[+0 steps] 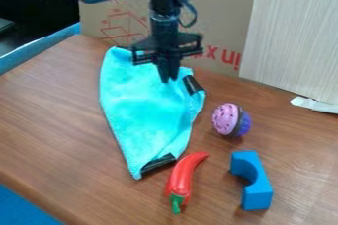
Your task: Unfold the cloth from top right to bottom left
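In the camera view, my black claw (169,78) hangs over the upper part of a turquoise cloth (142,110) on a brown wooden table (53,120). I cannot tell whether I am released, clenched or grasping the fabric below me. My arm (163,21) comes down from the top of the view, above the cloth, with dark cables looping out on both sides.

The cloth, broad at its upper end, tapers to a narrow lower corner. One black patch (192,85) marks its upper right edge; another, a black strip (158,162), runs along the lower end. Creases cross its right side.

Just beside the cloth's lower end, on the right, lies a red toy chili pepper (183,177), its green stem pointing toward the bottom of the view. To the right of the cloth, a toy cupcake (228,119) shows a pink, speckled top and a purple base, tipped on its side. Farther right and lower than the cloth sits a blue arch-shaped block (255,184), its curved notch facing left.

Behind the cloth stands a cardboard panel (221,17) printed in red. Well to the cloth's right, a pale wood-grain board (294,44) leans against the cardboard, a torn white piece (314,104) at its foot.
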{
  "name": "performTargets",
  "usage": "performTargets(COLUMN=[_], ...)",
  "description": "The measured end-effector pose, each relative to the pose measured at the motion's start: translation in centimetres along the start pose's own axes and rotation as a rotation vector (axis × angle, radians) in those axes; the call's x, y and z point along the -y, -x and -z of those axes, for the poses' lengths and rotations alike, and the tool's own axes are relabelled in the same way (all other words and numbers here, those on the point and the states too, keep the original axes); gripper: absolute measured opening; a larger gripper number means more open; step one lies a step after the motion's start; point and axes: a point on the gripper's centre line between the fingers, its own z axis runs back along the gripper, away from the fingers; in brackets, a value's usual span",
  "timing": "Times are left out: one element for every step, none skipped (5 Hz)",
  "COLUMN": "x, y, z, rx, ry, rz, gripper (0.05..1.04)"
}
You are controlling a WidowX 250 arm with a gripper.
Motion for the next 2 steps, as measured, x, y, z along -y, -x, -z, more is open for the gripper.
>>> performTargets(x=[-2.6, -6.4], y=[-0.2, -0.5], z=[-1.8, -1.6], rx=[-0.017, -0.011], ry=[0.035, 0.012], rz=[-0.003, -0.003], gripper=[0.053, 0.053])
